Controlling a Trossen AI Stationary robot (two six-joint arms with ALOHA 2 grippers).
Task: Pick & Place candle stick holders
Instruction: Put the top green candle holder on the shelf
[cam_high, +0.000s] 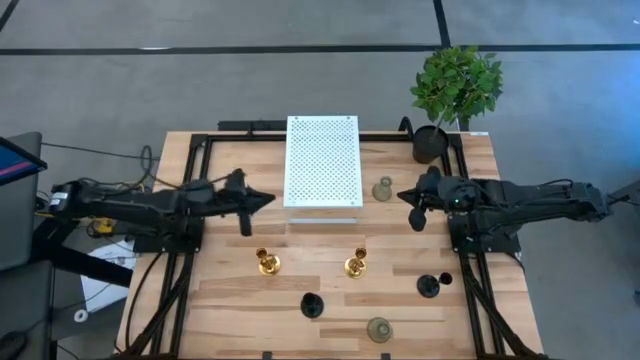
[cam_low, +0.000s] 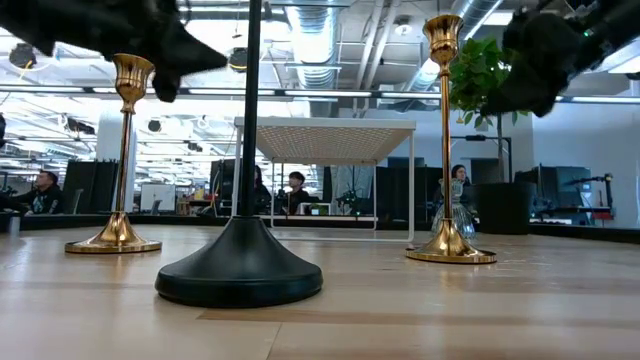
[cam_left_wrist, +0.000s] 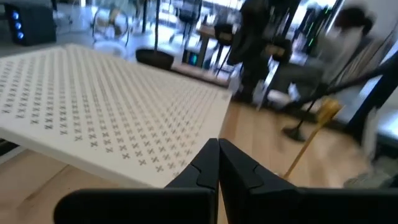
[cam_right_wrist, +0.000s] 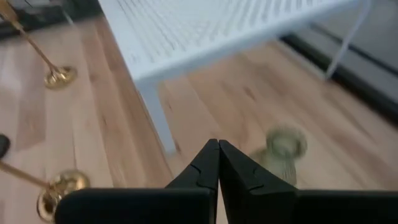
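Observation:
Six candlestick holders stand on their round bases on the wooden table: two gold (cam_high: 268, 262) (cam_high: 356, 265), two black (cam_high: 312, 305) (cam_high: 430, 285), two grey-green (cam_high: 383, 189) (cam_high: 379, 329). My left gripper (cam_high: 268, 198) is shut and empty, above the table beside the left edge of a white perforated shelf (cam_high: 322, 160). My right gripper (cam_high: 403, 196) is shut and empty, just right of the far grey-green holder (cam_right_wrist: 285, 146). In the low view the gold holders (cam_low: 118, 150) (cam_low: 447, 150) and a black one (cam_low: 240, 270) stand tall, with both grippers behind them.
The white perforated shelf (cam_left_wrist: 93, 112) stands on thin legs at the table's far middle. A black plant pot with green leaves (cam_high: 432, 143) is at the far right corner. Bare wood lies between the shelf and the row of gold holders. People sit in the room beyond.

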